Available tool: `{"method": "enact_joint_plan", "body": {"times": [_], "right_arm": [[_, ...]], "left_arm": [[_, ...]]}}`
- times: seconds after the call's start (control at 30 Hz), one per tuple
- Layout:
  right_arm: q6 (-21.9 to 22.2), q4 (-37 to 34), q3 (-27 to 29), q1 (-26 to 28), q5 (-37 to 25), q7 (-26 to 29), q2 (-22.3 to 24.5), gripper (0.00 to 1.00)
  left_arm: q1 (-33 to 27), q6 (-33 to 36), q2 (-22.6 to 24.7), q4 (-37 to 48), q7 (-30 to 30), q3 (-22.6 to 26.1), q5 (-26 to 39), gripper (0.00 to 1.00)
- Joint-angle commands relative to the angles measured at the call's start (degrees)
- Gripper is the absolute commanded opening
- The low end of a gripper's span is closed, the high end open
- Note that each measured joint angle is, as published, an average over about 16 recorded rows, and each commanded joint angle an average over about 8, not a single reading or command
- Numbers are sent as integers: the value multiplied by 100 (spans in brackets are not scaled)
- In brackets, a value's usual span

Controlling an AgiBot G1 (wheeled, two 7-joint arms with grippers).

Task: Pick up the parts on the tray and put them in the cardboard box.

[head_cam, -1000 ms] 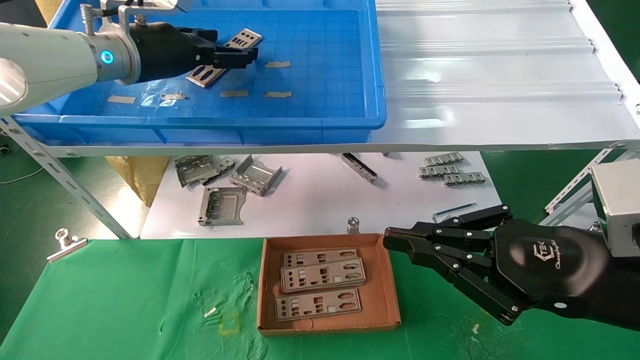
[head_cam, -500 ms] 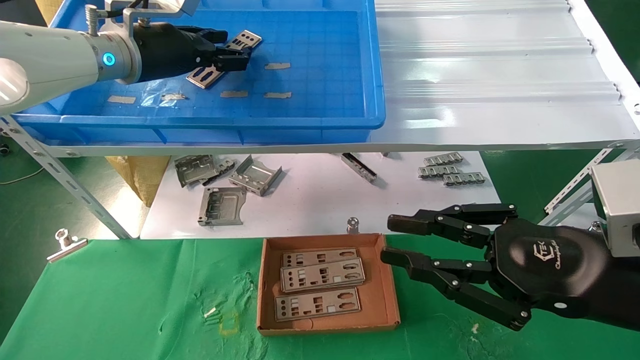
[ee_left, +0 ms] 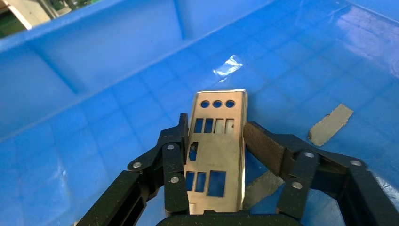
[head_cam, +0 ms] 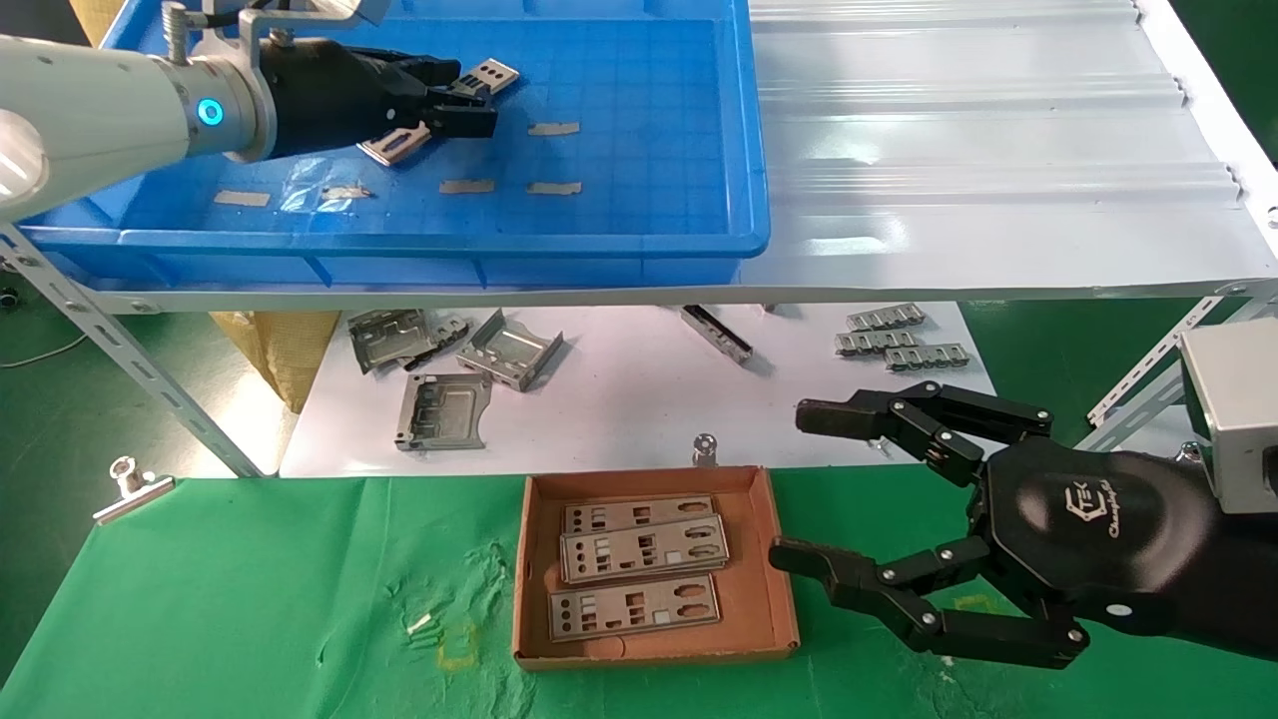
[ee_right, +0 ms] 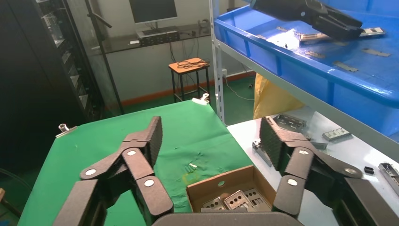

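My left gripper (head_cam: pixel 461 97) is inside the blue tray (head_cam: pixel 599 245), shut on a silvery punched part (head_cam: pixel 494 73) across its width. In the left wrist view that part (ee_left: pixel 216 155) sits between the fingers of the left gripper (ee_left: pixel 217 127), tilted above the tray floor (ee_left: pixel 94 132). The cardboard box (head_cam: pixel 774 559) lies on the green cloth with three parts (head_cam: pixel 639 554) flat inside. My right gripper (head_cam: pixel 801 484) stands open just right of the box, holding nothing. The right wrist view looks between the open right gripper (ee_right: pixel 211 129) at the box (ee_right: pixel 221 181).
Beige tape scraps (head_cam: pixel 469 186) stick to the tray floor. Bent grey brackets (head_cam: pixel 444 409) and notched strips (head_cam: pixel 899 340) lie on the white sheet under the shelf. A slanted shelf strut (head_cam: pixel 120 350) and a metal clip (head_cam: pixel 130 484) are at the left.
The right gripper has gone from nearly shut to wide open beside the box. The left gripper has drawn back slightly, and the plate in it has risen off the tray floor.
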Motion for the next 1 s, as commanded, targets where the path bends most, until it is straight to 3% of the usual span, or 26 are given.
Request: {"method": "enact_joint_plan", "body": {"times": [0.03, 0.3, 0.67, 0.87, 1.0], "right_arm": [[0, 0, 0, 0, 0, 0, 0, 100], [0, 0, 0, 0, 0, 0, 0, 100], [0, 0, 0, 0, 0, 0, 0, 100], [0, 0, 0, 0, 0, 0, 0, 100], [0, 0, 0, 0, 0, 0, 0, 100]], "left_arm": [[-60, 14, -15, -39, 29, -16, -22, 0], [-330, 1255, -356, -282, 346, -171, -278, 0], [-285, 3854, -827, -589, 1213, -234, -515, 0], [-100, 4431, -943, -882, 1389, -165, -664, 0], [294, 4522, -1099, -1661, 1131, 83, -1036, 0]]}}
